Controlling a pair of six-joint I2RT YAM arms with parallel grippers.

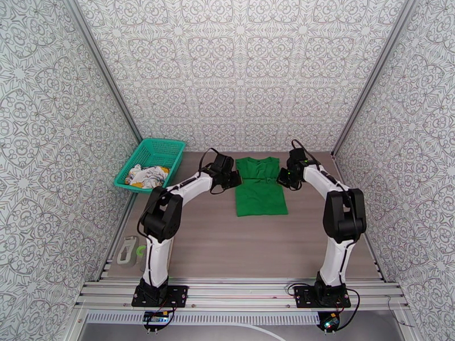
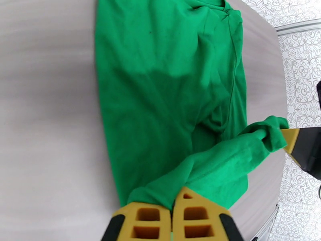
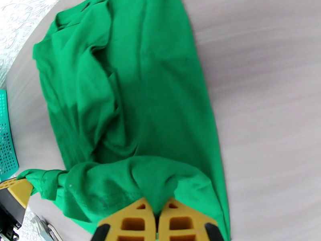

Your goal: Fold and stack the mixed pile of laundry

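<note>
Stretching forward, left claw [image 2: 173, 205] and right claw [image 3: 157, 209] pinch green shirt [image 1: 260, 191].

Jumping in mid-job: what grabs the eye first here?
The green shirt lies spread at centre, with the left fingers and right fingers each shut on bunched cloth at its sides. Far left, a teal basket holds the white printed garment.

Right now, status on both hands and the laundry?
Left hand shut on green shirt, right hand too. White printed garment in basket, far left.
</note>
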